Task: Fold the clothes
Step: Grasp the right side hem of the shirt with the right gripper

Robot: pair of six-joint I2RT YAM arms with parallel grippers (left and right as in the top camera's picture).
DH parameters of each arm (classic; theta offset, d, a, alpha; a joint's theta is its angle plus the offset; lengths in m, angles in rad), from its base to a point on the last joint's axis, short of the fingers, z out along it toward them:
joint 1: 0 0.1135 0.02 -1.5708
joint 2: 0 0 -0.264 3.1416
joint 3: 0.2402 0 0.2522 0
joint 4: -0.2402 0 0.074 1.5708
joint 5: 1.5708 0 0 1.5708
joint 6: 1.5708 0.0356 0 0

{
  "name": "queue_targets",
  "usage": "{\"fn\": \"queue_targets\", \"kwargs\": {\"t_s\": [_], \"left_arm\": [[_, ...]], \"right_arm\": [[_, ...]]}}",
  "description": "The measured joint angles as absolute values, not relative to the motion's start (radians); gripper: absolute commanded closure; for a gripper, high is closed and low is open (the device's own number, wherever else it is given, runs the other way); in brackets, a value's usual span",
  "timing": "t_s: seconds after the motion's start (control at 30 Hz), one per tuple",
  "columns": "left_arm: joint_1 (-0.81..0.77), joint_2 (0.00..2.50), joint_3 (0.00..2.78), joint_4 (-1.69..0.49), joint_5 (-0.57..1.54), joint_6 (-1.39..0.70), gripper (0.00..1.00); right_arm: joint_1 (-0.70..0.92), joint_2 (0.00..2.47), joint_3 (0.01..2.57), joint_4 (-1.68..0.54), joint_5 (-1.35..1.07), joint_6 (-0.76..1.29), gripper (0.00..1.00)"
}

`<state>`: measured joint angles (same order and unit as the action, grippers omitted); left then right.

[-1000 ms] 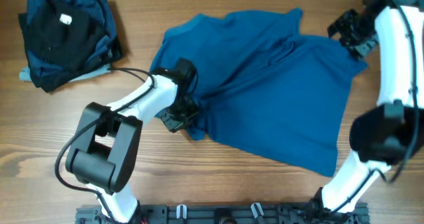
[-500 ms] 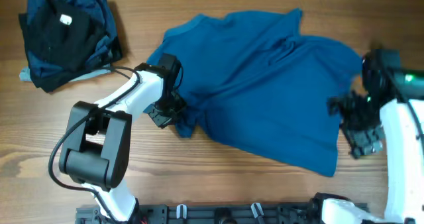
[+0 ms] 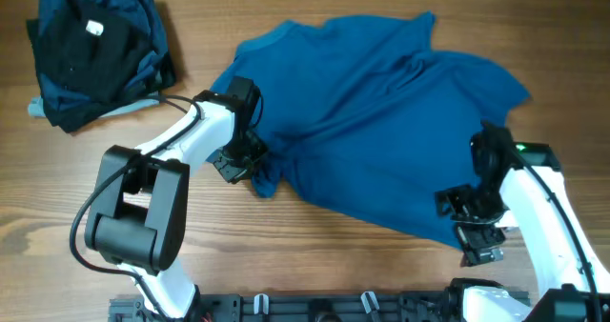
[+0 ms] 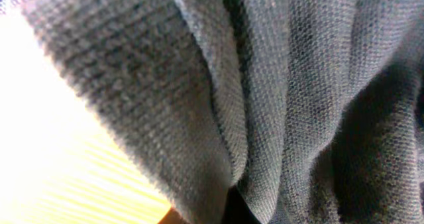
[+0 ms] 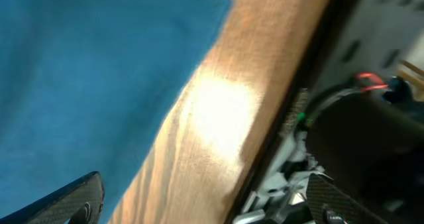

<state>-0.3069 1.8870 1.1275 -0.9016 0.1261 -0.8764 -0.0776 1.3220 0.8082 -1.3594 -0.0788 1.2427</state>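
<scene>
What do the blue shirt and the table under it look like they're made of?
The blue shirt looks like soft, matte knit fabric, perhaps cotton. The left wrist close-up shows a fine pebbled knit, and it lies in loose folds. The table looks like wood or a wood-look laminate, with brown grain lines and a slight sheen where light glares. I can't tell which.

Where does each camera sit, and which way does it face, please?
Overhead: above the table, looking straight down on the polo shirt and a pile of dark garments; both arms show, with the left gripper and right gripper.
Left wrist: pressed against the polo shirt's knit; its fingers barely show.
Right wrist: low, looking across the shirt's edge and bare wood toward dark robot hardware; both fingers show.
Shared: all three see shirt and wood.
</scene>
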Motion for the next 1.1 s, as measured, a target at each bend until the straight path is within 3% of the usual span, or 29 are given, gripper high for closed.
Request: {"fn": "queue_targets", "kwargs": {"t_s": [0.77,0.8,1.0,1.1], "left_arm": [[-0.307,1.887,1.127,-0.902,0.123,-0.877,0.91],[-0.307,1.887,1.127,-0.902,0.123,-0.876,0.91],[-0.307,1.887,1.127,-0.902,0.124,-0.876,0.92],[-0.307,1.887,1.127,-0.902,0.123,-0.877,0.92]], "right_arm": [[-0.055,1.321,0.547,-0.914,-0.112,1.258,0.02],[-0.055,1.317,0.541,-0.898,-0.114,1.256,0.05],[-0.055,1.303,0.52,-0.832,-0.126,1.23,0.44],[-0.055,1.303,0.519,-0.825,-0.126,1.229,0.48]]}}
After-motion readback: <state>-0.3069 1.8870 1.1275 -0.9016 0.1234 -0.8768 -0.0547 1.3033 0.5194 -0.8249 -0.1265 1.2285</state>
